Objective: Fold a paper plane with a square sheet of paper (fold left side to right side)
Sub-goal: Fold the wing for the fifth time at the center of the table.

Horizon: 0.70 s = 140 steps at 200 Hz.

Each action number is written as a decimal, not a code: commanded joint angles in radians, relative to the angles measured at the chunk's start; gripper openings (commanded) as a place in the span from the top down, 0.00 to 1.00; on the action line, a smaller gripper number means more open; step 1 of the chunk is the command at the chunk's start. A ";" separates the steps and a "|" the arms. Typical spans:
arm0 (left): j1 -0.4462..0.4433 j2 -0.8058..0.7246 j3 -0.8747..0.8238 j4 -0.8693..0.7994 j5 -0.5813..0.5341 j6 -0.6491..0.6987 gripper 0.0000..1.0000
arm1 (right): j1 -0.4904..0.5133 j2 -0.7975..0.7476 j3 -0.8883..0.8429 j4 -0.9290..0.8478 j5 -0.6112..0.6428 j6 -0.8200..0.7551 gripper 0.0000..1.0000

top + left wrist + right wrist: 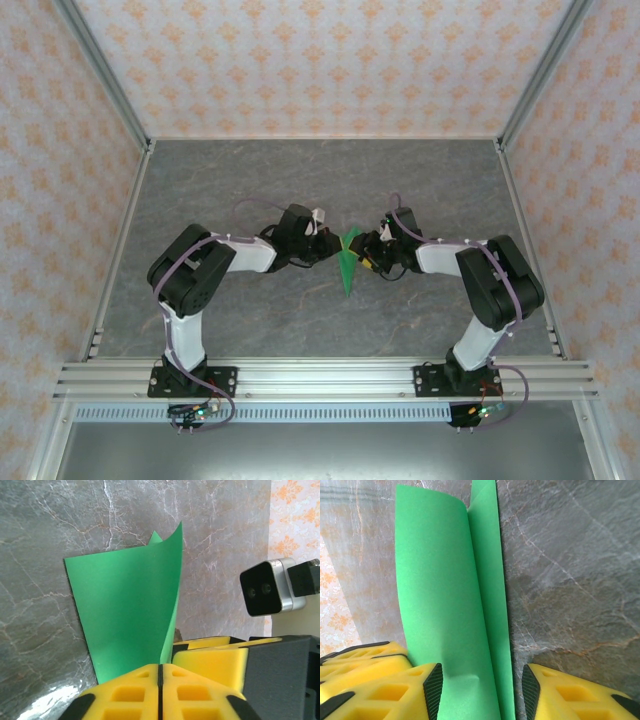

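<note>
The bright green sheet of paper (348,265) lay near the middle of the grey marbled table (250,180), between the two grippers, and from above it looked like a narrow strip tapering to a point toward the arm bases. It was only partly flat. In the left wrist view one broad flap (125,610) stood up off the table and curved, with a thinner layer behind it. The left gripper (159,669) had its yellow pads pressed flush together at the flap's lower edge, apparently pinching it. In the right wrist view the sheet (445,605) curled over a flat layer, and the right gripper (477,685) stood with its jaws parted, the paper running between them.
</note>
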 commanded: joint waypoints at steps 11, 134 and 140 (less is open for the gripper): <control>0.009 0.015 0.029 -0.017 0.010 0.048 1.00 | 0.008 0.037 0.001 -0.060 0.030 -0.034 0.49; 0.020 0.033 0.035 -0.038 0.035 0.098 1.00 | -0.049 0.007 0.192 -0.103 0.037 -0.017 0.16; 0.022 0.031 0.036 -0.040 0.034 0.100 1.00 | -0.048 0.016 0.203 -0.109 0.040 -0.017 0.14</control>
